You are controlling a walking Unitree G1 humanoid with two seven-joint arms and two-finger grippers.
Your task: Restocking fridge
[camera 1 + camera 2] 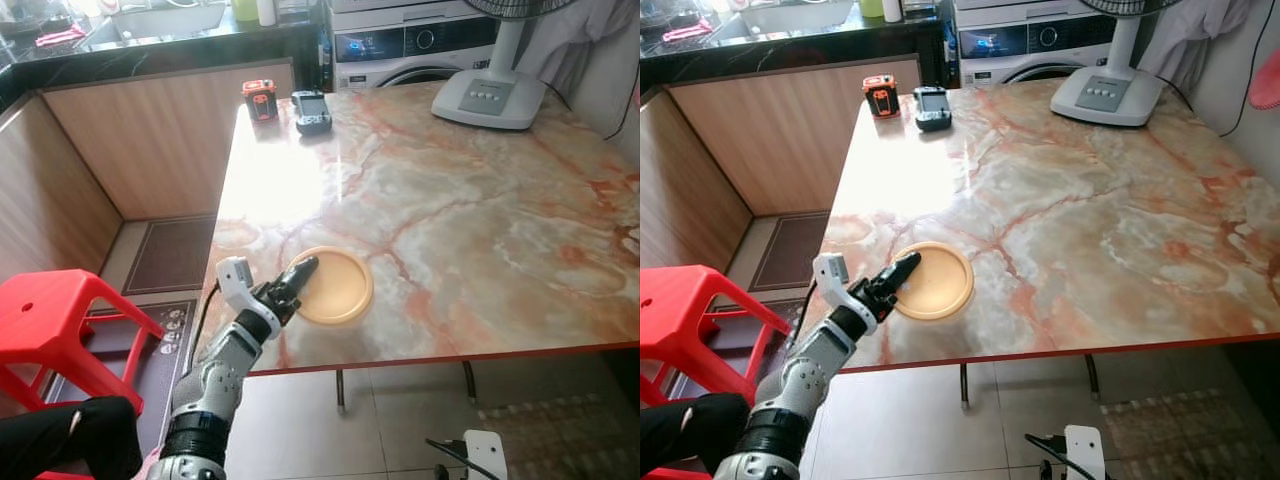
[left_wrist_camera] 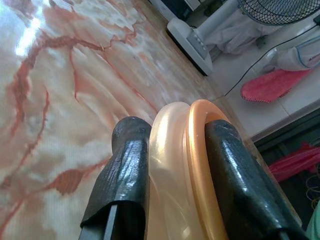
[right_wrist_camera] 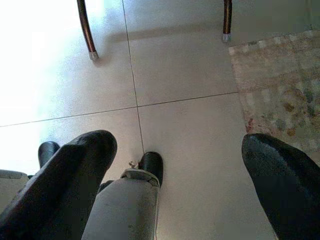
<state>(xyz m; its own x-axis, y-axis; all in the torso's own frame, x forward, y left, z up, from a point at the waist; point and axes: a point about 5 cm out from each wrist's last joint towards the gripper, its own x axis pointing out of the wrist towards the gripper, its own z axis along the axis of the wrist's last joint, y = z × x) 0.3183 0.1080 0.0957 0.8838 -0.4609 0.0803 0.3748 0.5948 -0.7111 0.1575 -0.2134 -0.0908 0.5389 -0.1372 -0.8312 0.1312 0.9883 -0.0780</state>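
- While the robot is standing at the marble desk [image 1: 470, 210], its left gripper [image 1: 296, 279] is reaching to the near edge, jaws pinching the rim of the orange plate [image 1: 335, 286].
- The plate is held up above the desk's seven o'clock corner.
- The right gripper [image 3: 180, 175] is hanging over the floor tiles [image 3: 190, 65], jaws spread wide.
- Two small devices [image 1: 312, 110] are sitting at eleven o'clock, a fan base [image 1: 488, 98] at one.

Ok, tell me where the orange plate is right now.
The orange plate is held up above the front-left corner of the marble table, on the robot's left in the eye views, its rim pinched by the left gripper; the wrist view shows both fingers clamping it.
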